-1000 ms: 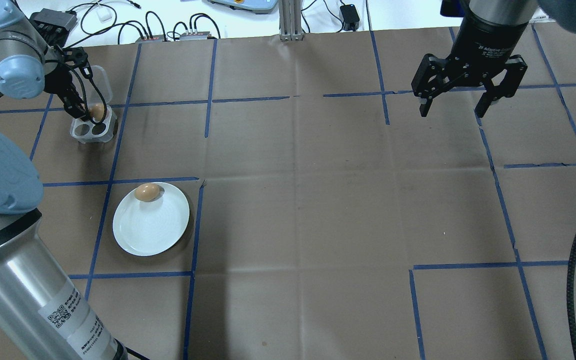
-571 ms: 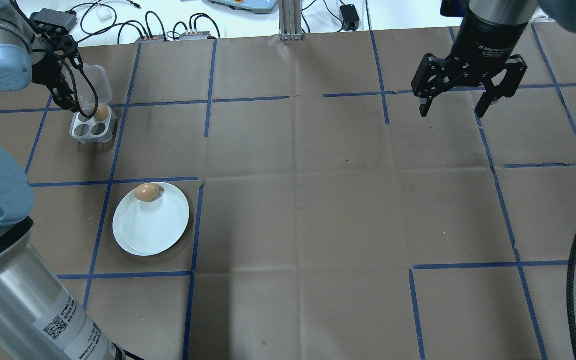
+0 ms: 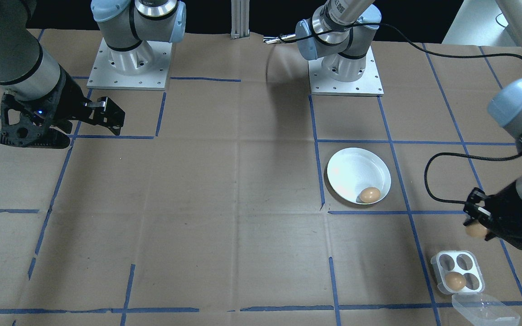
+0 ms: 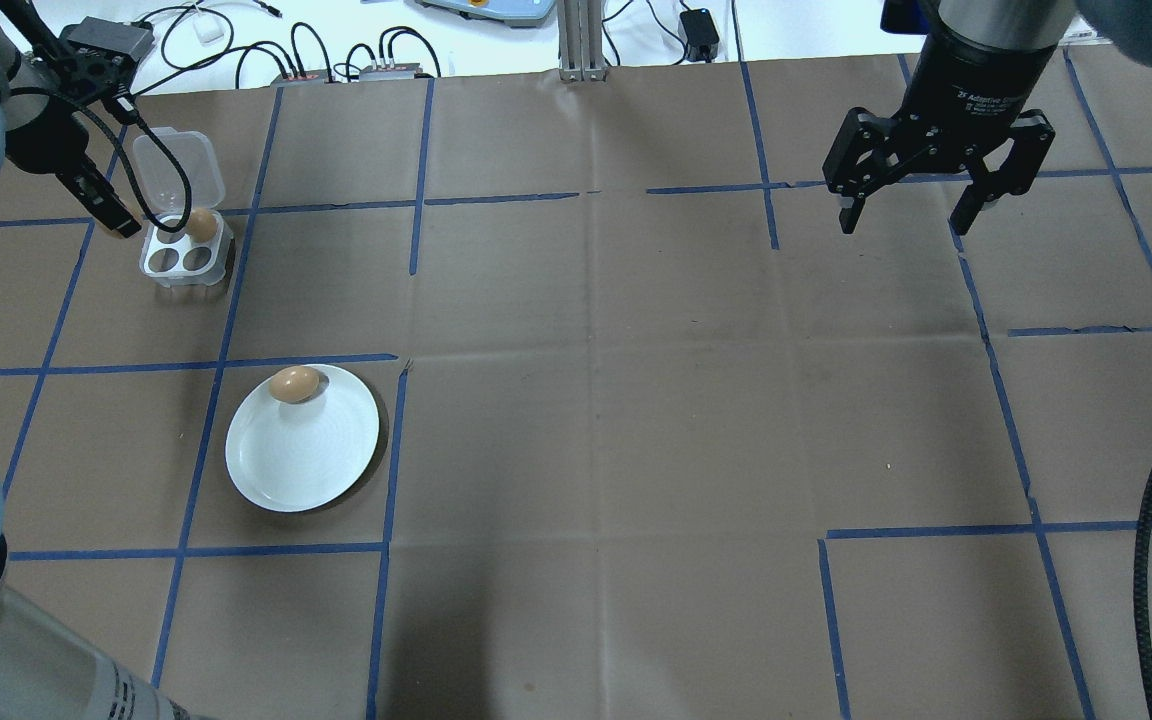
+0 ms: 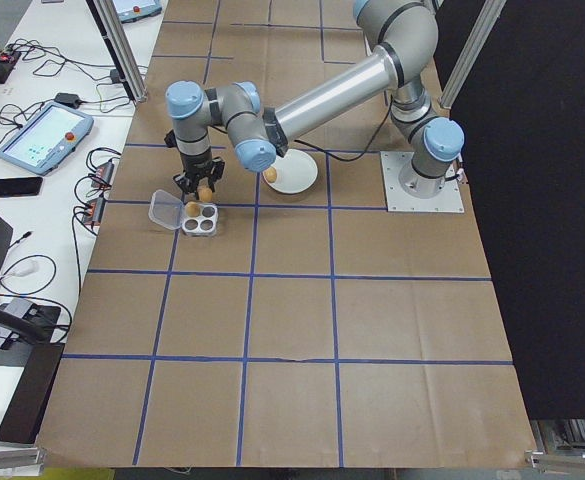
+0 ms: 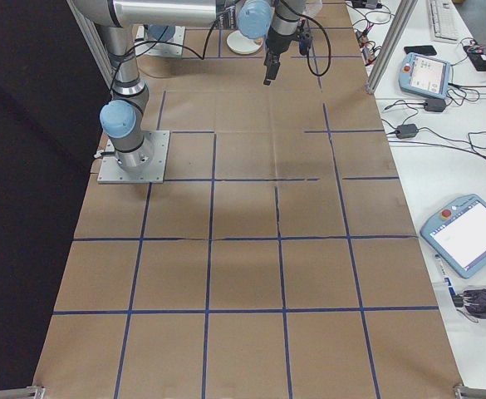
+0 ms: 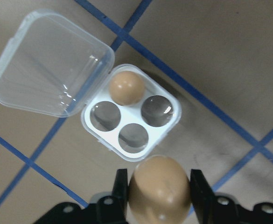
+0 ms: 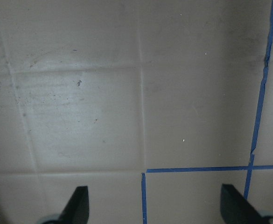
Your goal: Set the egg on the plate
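Egg (image 7: 158,190) clamped between the two fingers of the left gripper (image 7: 157,186), lifted clear of the small clear egg box (image 7: 131,122) and hanging just beside it, not yet over the plate. Largest first: brown cardboard table cover (image 4: 596,400) marked into squares with blue tape (image 4: 421,160), spread across the whole work area, with a white bench edge at the far side carrying cables (image 4: 306,45) and, in the side views, tablets (image 6: 467,233). Two grey and blue arms mounted on metal base plates (image 3: 127,68). Right gripper (image 4: 911,215) hanging wide open and holding nothing above bare cardboard, well apart from everything. White round plate (image 4: 306,465) near the robot's left side, already holding one egg on plate (image 4: 294,385) against its far rim. Egg box with lid flipped open, one egg in box (image 7: 126,87) in a corner hole, three holes vacant. Judged about midway for this egg: picked up, with carrying to the plate and setting down left to do.
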Available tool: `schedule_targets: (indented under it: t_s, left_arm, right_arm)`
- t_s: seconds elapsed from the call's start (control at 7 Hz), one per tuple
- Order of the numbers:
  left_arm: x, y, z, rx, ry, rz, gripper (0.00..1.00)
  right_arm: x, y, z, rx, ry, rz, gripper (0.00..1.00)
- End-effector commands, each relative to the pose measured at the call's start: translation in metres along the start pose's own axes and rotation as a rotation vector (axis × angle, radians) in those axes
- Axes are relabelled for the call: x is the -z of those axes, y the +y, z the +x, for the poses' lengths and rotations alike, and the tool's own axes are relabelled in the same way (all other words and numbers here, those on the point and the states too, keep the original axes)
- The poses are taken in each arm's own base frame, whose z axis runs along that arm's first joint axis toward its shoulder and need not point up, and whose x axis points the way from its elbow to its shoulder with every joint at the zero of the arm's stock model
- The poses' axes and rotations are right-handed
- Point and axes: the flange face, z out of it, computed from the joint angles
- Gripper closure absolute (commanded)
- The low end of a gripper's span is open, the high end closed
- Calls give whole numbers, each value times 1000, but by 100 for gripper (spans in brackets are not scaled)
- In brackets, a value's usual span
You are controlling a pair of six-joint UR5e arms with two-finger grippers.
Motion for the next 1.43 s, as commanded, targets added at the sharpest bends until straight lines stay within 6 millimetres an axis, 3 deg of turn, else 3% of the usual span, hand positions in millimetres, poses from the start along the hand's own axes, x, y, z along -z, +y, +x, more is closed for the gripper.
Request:
schedule_targets:
  t_s: [0.0, 0.14, 0.29, 0.43, 0.71, 0.86, 1.0, 1.14, 1.29]
  left_arm:
    - [11, -18, 110, 373, 35, -18, 53]
    - [2, -21, 157, 531, 57, -46, 56]
    - [-15, -13, 194, 607, 80, -82, 58]
    - [-38, 3, 220, 662, 117, -119, 61]
    - [-96, 19, 247, 683, 101, -88, 61]
    - [-113, 24, 253, 689, 88, -64, 61]
    - [-119, 24, 252, 690, 91, -72, 60]
    - [-119, 25, 250, 693, 91, -72, 42]
    - [-114, 23, 245, 699, 70, -40, 0]
  right_arm:
    - [0, 0, 0, 0, -1, 0, 0]
    - [0, 0, 0, 0, -1, 0, 0]
    - [0, 0, 0, 0, -1, 0, 0]
    - [0, 0, 0, 0, 1, 0, 0]
    - [0, 0, 0, 0, 1, 0, 0]
    - [0, 0, 0, 0, 1, 0, 0]
    - [0, 0, 0, 0, -1, 0, 0]
    - [-1, -1, 0, 0, -1, -2, 0]
    - [0, 0, 0, 0, -1, 0, 0]
